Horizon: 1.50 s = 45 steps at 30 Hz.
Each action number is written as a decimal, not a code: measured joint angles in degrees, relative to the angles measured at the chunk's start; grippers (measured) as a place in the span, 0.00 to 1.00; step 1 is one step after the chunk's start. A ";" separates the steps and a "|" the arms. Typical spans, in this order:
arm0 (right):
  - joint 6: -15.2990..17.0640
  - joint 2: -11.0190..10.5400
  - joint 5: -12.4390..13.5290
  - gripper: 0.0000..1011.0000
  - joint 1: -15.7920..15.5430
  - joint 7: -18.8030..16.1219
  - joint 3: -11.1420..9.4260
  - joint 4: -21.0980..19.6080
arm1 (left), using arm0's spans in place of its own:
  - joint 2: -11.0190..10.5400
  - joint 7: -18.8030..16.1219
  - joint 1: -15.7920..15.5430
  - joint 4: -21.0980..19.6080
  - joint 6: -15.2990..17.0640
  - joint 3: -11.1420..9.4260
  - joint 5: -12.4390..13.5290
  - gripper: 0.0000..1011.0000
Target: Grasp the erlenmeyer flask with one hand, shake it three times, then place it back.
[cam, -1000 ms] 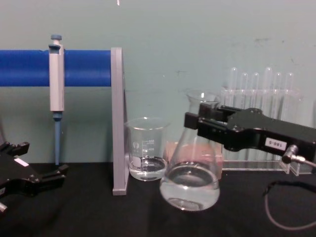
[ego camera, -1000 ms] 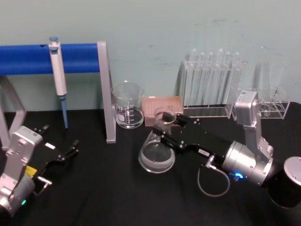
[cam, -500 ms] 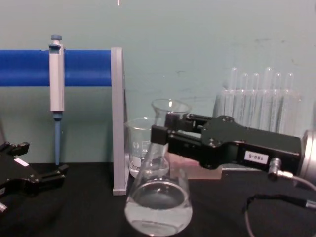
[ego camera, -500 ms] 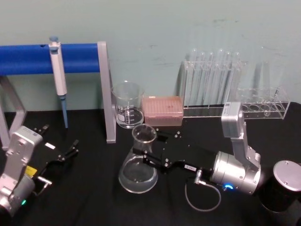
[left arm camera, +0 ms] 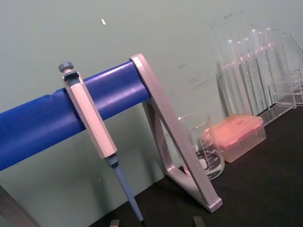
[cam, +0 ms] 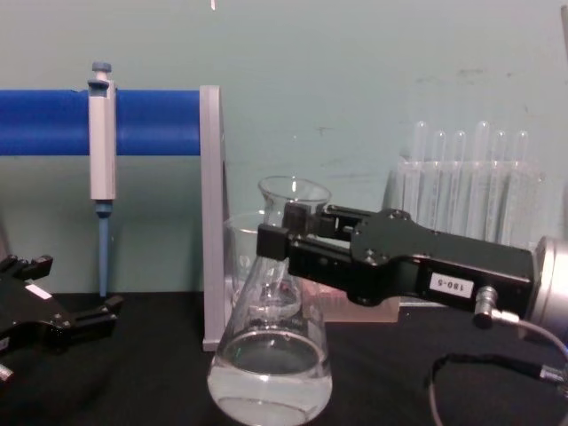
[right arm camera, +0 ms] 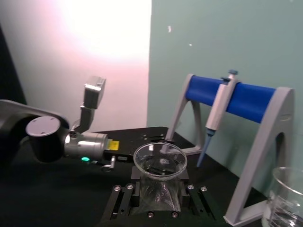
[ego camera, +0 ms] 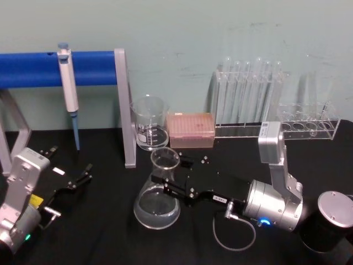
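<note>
Holding the flask point(ego camera: 157, 201) by the neck in the right gripper point(ego camera: 168, 172), reached in low from the robot's right over the desk point(ego camera: 110, 240).

Progress, as judged:
- Counts as grasped, with jaws closed on the glass.
- Cannot tell from one moment how many of the three shakes are done.
- Leaves at least the setting down and letting go.

Position of flask:
- Sits toward the front middle of the desk, well forward of the beaker point(ego camera: 149, 130) and the pink box point(ego camera: 190, 130).
- Stands near the grey post point(cam: 211, 217), just to its right in the chest view point(cam: 269, 373).
- Leans slightly, rim tipped toward the gripper side.
- Carries a shallow pool of clear liquid point(cam: 269, 395) in the wide base.
- Cannot tell whether the base rests on the desk or hangs just above it.

Relation to jaws:
- Clamped below the flared rim, one jaw on each side of the neck, both touching the glass point(cam: 282, 232).
- Shows the rim above and between the jaws in the right wrist view point(right arm camera: 160, 163).
- Keeps the cone and base below and beyond the jaw tips, outside the grip.

Idle item:
- Left gripper point(ego camera: 71, 182), parked low at the robot's left by the desk edge, jaws apart, gripping nothing.
</note>
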<state>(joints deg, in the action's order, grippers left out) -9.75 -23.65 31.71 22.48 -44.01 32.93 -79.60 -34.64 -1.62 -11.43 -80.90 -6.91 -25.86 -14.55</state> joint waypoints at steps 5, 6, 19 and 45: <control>-0.71 0.37 -0.28 0.45 -1.01 2.97 -0.84 -0.48 | 0.00 0.00 0.00 0.00 0.00 0.00 0.00 0.99; -0.83 0.44 -0.46 0.45 -1.19 3.49 -1.00 -0.60 | 0.00 0.00 0.00 0.00 0.00 0.00 0.00 0.99; -1.10 0.80 -5.01 0.45 -4.58 13.54 -5.43 -2.92 | 0.00 0.00 0.00 0.00 0.00 0.00 0.00 0.99; 2.40 -0.23 -10.86 0.45 -12.67 29.24 -17.93 -7.53 | 0.00 0.00 0.00 0.00 0.00 0.00 0.00 0.99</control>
<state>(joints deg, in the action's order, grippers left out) -7.34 -23.88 20.85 9.81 -14.78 15.00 -87.13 -34.65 -1.62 -11.43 -80.90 -6.91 -25.86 -14.55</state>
